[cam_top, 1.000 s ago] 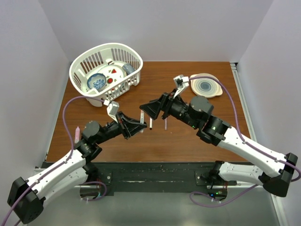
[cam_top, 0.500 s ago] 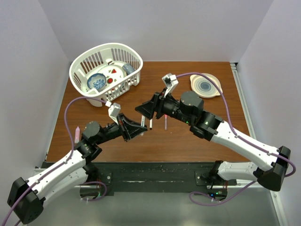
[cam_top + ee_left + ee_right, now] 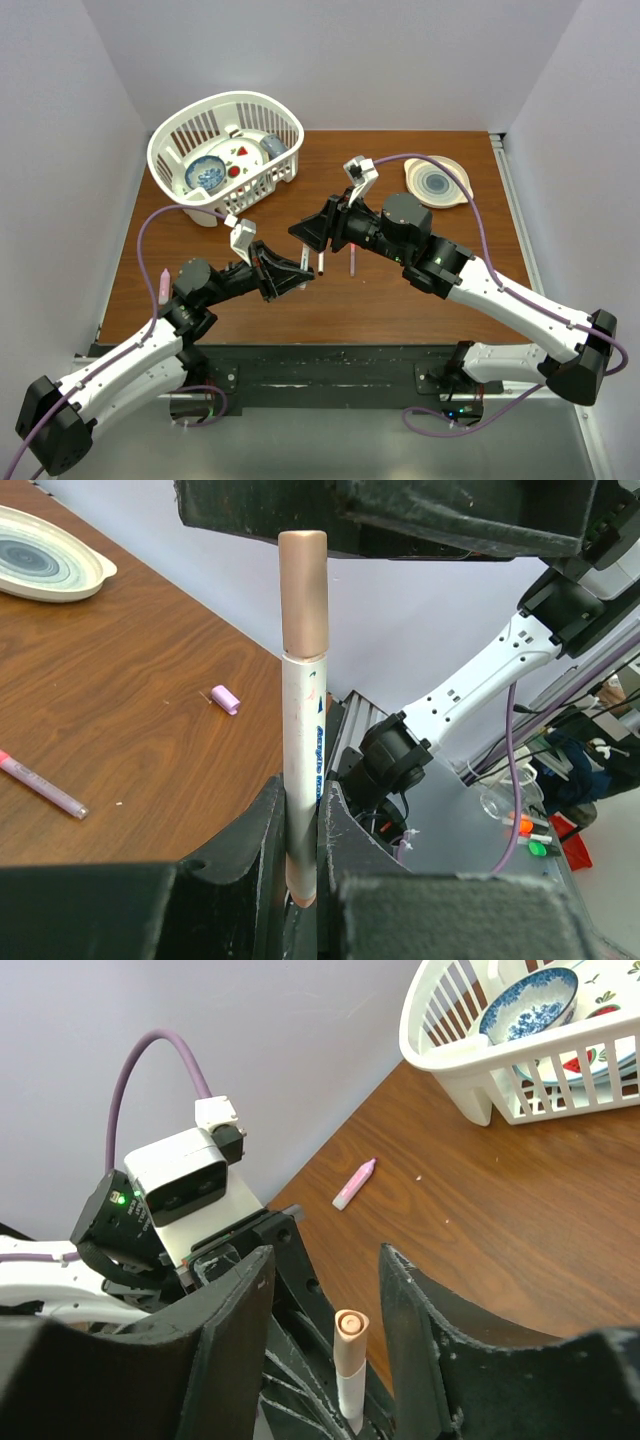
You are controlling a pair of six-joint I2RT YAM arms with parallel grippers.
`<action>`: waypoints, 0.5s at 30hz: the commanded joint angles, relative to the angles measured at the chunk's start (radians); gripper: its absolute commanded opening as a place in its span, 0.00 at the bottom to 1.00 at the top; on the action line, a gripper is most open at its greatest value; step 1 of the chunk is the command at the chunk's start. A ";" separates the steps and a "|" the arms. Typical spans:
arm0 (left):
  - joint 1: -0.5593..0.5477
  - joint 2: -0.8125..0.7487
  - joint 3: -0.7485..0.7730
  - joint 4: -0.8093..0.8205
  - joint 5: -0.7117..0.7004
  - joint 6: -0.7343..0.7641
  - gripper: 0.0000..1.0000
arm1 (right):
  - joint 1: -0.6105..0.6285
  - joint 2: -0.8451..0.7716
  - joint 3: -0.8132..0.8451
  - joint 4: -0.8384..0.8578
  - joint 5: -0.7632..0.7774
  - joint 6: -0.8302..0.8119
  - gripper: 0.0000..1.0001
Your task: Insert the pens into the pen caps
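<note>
My left gripper (image 3: pixel 303 792) is shut on a white pen (image 3: pixel 303 710) that stands upright between its fingers. A pale pink cap (image 3: pixel 303 590) sits on the pen's top end. My right gripper (image 3: pixel 325 1252) is open, with one finger on each side of that cap (image 3: pixel 350 1335) and a gap on both sides. In the top view the two grippers meet at mid-table, left (image 3: pixel 298 268) and right (image 3: pixel 306 233). A lilac pen cap (image 3: pixel 225 699) lies loose on the wood. Two more pens (image 3: pixel 320 262) (image 3: pixel 353 262) lie beside the grippers, and a pink pen (image 3: pixel 163 285) lies at the left edge.
A white basket (image 3: pixel 175 130) with dishes, one printed with red fruit, stands at the back left. A patterned plate (image 3: pixel 437 182) sits at the back right. The right arm's purple cable loops over the plate.
The right arm swung left and brought its gripper over the capped end of the pen held by the left. The left arm stayed put.
</note>
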 commanded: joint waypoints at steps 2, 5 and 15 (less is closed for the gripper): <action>0.004 0.002 -0.002 0.061 0.018 0.000 0.00 | 0.003 0.006 0.006 0.021 -0.027 -0.005 0.46; 0.004 0.006 0.001 0.061 0.015 0.000 0.00 | 0.003 0.003 -0.012 0.027 -0.033 0.001 0.43; 0.004 0.028 0.052 0.035 -0.035 0.000 0.00 | 0.023 -0.018 -0.147 0.047 -0.095 0.029 0.00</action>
